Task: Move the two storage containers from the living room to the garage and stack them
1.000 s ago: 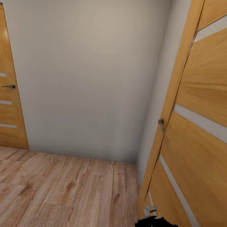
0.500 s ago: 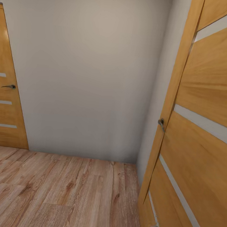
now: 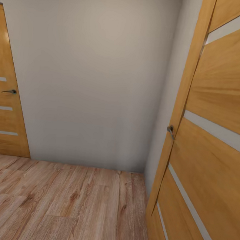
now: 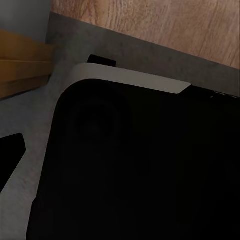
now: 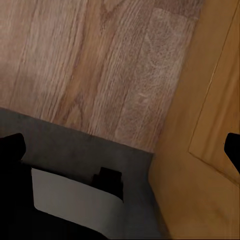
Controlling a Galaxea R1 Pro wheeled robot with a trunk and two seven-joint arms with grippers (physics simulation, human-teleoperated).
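Note:
The two storage containers are out of view. I face a hallway corner with a light wood-plank floor (image 3: 61,206) and a plain grey wall (image 3: 91,75). In the right wrist view my right gripper (image 5: 121,149) hangs open above the planks, its dark fingertips (image 5: 10,147) at opposite edges with nothing between them. In the left wrist view my left gripper (image 4: 120,160) points down at the robot's own dark body (image 4: 140,165). One fingertip (image 4: 11,155) sits far out at the edge, so the jaws stand open and empty.
An open wooden door (image 3: 214,145) with pale stripes and a metal handle (image 3: 170,130) stands close on the right. A shut door like it (image 3: 1,114) is at the far left. The right wrist view has the door's bottom edge (image 5: 210,150) beside the robot's grey base (image 5: 75,150).
My right gripper, low beside the right-hand door a second ago, has dropped out of the head view's bottom edge. The camera and the room have not shifted.

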